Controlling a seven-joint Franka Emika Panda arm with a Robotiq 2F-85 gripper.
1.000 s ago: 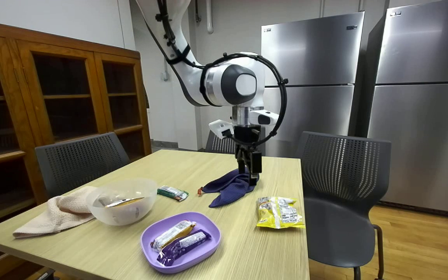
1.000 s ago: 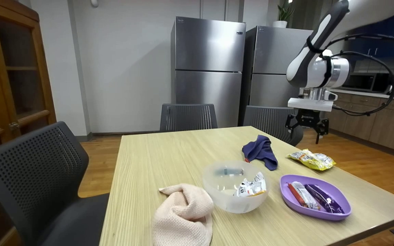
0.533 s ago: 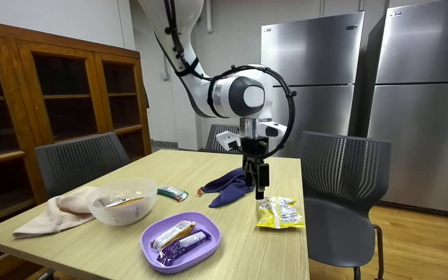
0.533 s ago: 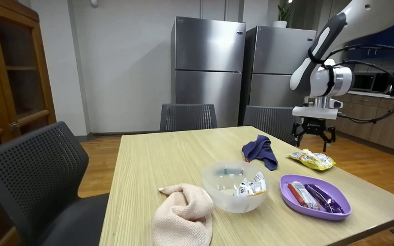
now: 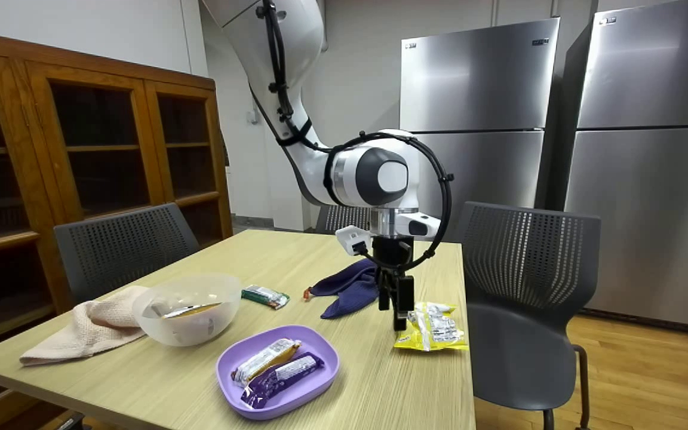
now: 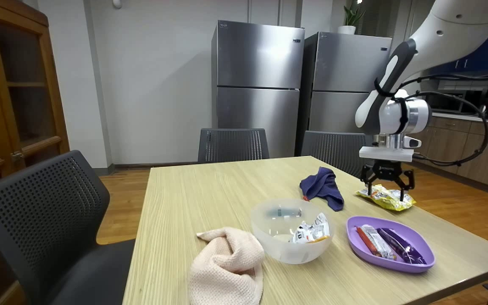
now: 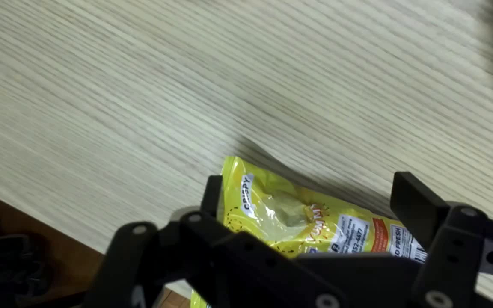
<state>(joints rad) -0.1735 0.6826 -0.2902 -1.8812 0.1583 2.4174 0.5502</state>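
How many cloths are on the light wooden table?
2: a dark-blue cloth near the shiny yellow plastic snack bag, and a pale-pink textured cloth beside the frosted round plastic bowl.

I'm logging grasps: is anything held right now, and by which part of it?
Nothing is held: the gripper stands open over the yellow snack bag, which lies on the table. Whether they touch cannot be told.
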